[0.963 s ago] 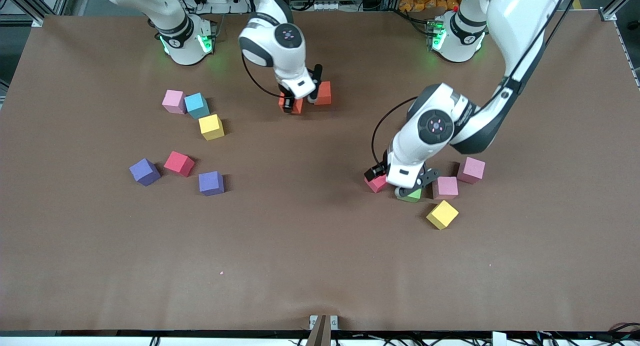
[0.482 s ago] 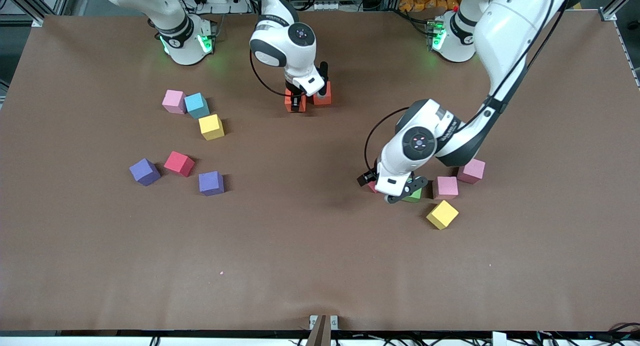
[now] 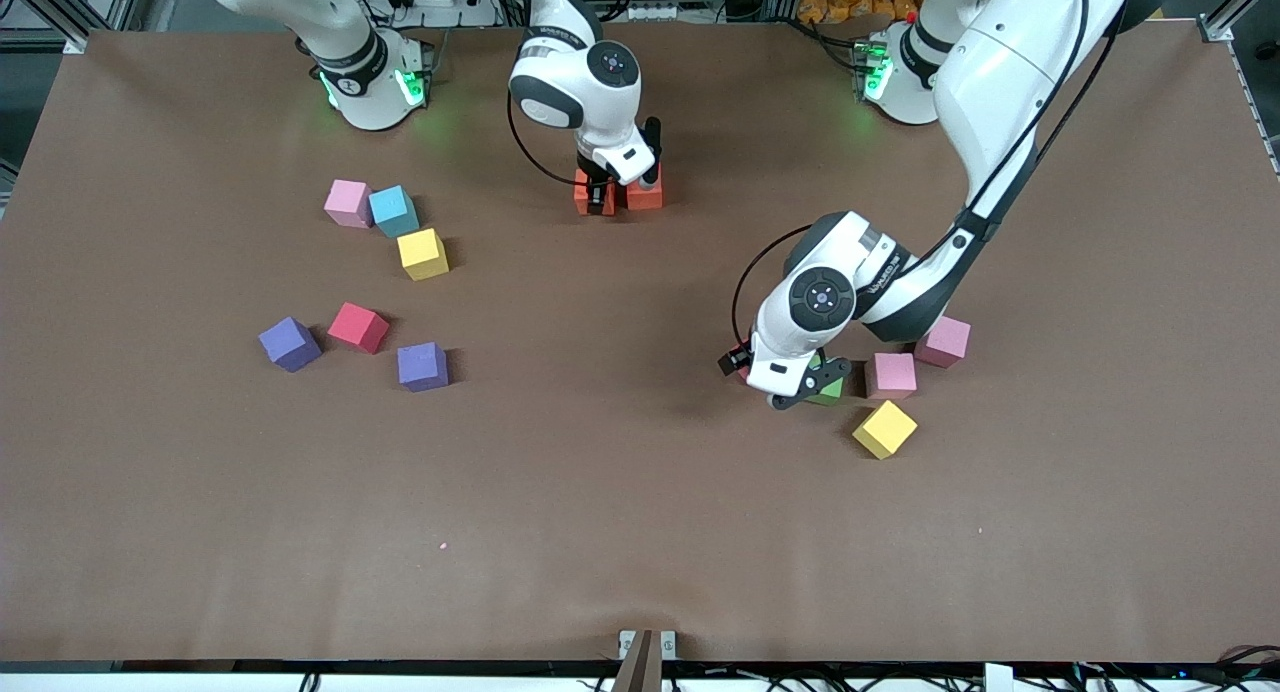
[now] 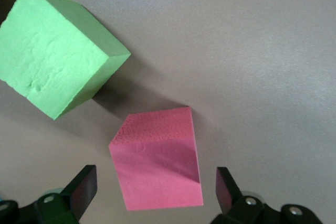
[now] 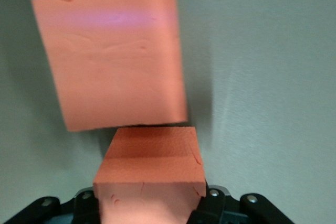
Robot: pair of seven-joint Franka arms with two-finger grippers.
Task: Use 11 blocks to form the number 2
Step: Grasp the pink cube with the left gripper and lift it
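The right gripper [image 3: 612, 194] clamps one orange block [image 5: 149, 179] beside the other orange block [image 3: 646, 190], starting the digit's top. The left gripper [image 4: 156, 190], spread wide, straddles a red block [image 4: 157, 163] near the green block [image 4: 55, 59], ready to grasp.

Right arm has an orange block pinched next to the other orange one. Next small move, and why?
Probably lower and release. The right gripper is shut on an orange block right beside the second orange block, nearly aligned. The left gripper is open around a red block, so closing there could follow.
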